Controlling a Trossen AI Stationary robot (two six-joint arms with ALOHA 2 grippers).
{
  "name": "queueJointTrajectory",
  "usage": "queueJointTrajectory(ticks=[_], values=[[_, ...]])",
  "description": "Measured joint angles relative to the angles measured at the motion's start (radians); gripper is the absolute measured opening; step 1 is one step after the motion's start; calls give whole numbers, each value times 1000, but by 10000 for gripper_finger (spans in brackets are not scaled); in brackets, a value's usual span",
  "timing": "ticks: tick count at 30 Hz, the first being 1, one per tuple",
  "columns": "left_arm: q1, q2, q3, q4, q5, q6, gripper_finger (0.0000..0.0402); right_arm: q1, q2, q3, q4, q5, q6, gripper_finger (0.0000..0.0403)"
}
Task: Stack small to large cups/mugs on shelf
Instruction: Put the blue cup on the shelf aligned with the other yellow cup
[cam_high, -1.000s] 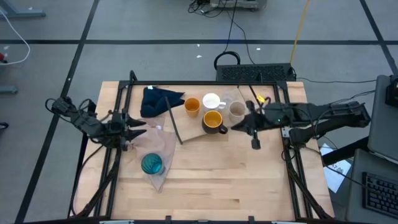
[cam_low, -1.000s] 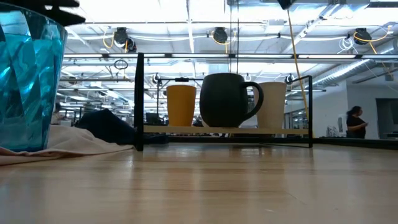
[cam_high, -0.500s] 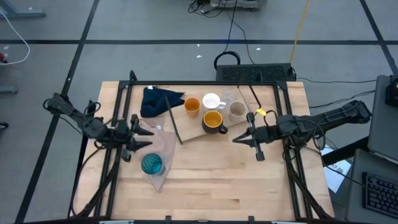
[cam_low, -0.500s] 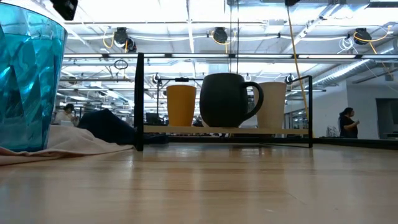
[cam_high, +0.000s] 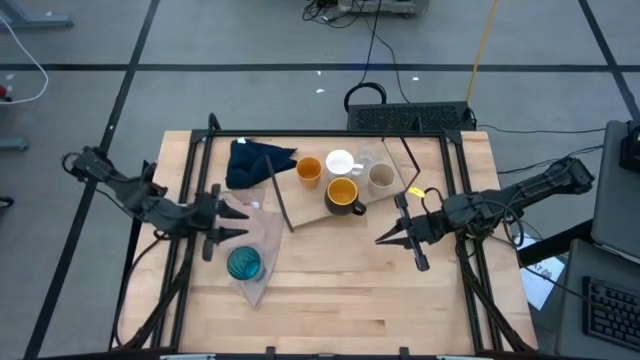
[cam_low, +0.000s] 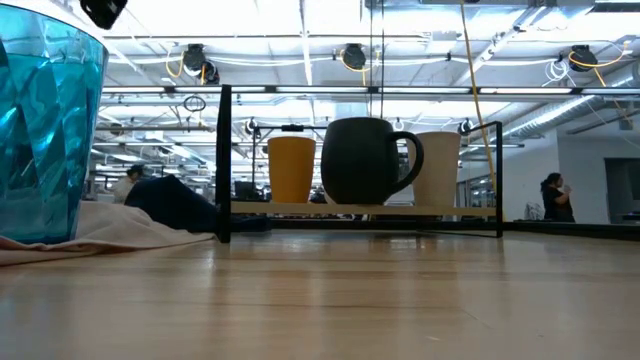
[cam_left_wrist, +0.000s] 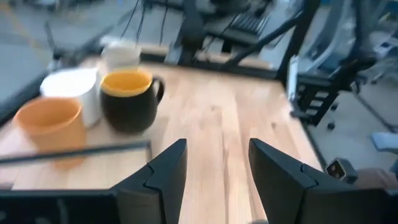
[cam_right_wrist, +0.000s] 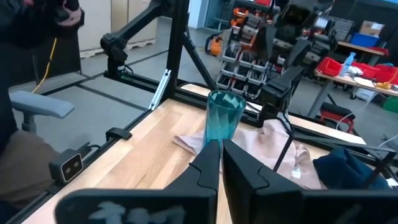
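Hovering open-jawed well above the teal tumbler (cam_high: 244, 263), the left gripper (cam_high: 222, 222) leaves it untouched on the bunched pinkish-beige cloth (cam_high: 262, 233); the right gripper (cam_high: 392, 235) waits well apart, clenched empty.

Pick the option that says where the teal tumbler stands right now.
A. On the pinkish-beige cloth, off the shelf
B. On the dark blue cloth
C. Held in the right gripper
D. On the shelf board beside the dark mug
A: in the high view the teal tumbler stands on the pinkish-beige cloth, apart from the shelf that holds the other cups, well below the open, empty left gripper.
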Motion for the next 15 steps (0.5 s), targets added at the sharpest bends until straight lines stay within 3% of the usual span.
queueJointTrajectory(ticks=[5, 15], values=[[0, 151, 206, -323, 28, -171, 172, 0, 13, 0, 1, 0, 11, 9], [0, 441, 433, -712, 254, -407, 172, 0, 13, 0, 1, 3, 12, 9]])
